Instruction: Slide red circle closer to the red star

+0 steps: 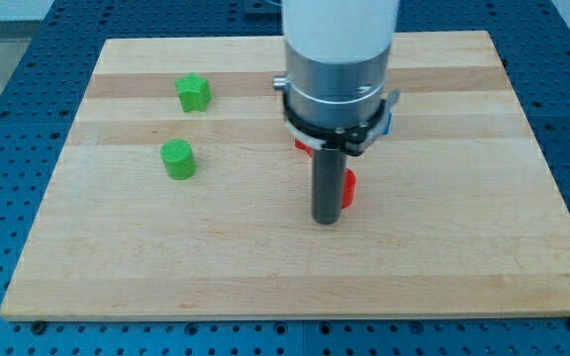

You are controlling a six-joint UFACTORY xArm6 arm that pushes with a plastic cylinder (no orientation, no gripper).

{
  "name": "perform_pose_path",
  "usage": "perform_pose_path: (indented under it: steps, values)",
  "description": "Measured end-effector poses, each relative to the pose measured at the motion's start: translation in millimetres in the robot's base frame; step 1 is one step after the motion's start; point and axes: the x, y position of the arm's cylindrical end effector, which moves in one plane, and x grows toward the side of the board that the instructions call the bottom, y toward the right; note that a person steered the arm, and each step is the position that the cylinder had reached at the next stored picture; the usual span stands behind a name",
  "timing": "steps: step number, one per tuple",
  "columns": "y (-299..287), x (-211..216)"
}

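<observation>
Resting on the tabletop (443, 267) near its middle, my tip (326, 220) sits just left of a red block (348, 187), touching or nearly so; shape hard to tell since the rod hides part of it. My tool is a plain rod w/ no jaws, so it holds nothing. A 2nd red piece (305, 148) peeks out behind the rod, just under the arm's collar, mostly hidden; can't tell which red one is the circle and which the star. A bit of blue block (389, 122) shows at the collar's right side. 2 green blocks lie well apart from me at the view's left: a green star-like one (193, 92) nearer the top, a green cylinder (177, 158) below it. Plenty of bare wood to the view's right and bottom of the tip; all blocks sit well inside the tabletop edges.
</observation>
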Motion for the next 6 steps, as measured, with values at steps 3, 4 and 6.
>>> perform_pose_path:
  steps: [3,4,6]
  values:
    - [35.9,-12.2]
    - [14.4,-21.6]
    - [1.0,-38.4]
